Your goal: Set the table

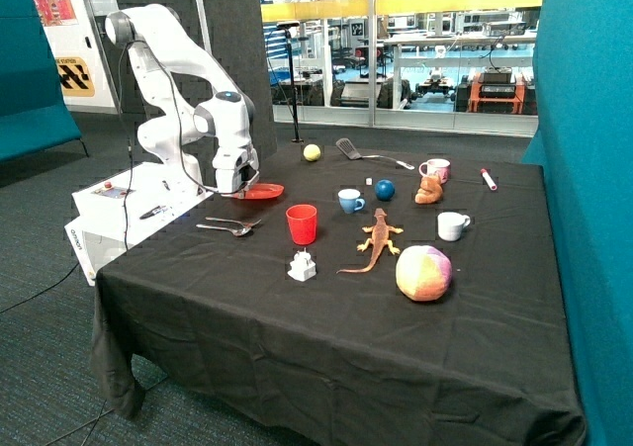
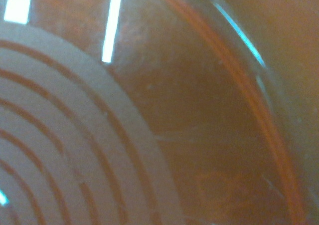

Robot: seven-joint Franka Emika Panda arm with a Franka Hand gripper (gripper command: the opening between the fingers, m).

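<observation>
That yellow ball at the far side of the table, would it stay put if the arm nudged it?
Probably not. The yellow ball is round and sits free on the flat black cloth, so a nudge would likely send it rolling, though the cloth might slow it. It looks small and probably light. The gripper is at the red plate, well away from it.

Bench [image 1: 326, 337]: front strip bare, open passage along the front edge. Middle crowded: red cup [image 1: 302, 223], white block [image 1: 302, 266], toy lizard [image 1: 377, 240], ball [image 1: 423, 272]. A fork and a spoon lie between cup and arm-side edge. Gripper [image 1: 240, 189] sits low at the red plate [image 1: 259, 191]; wrist view filled by plate surface [image 2: 209, 135].
</observation>
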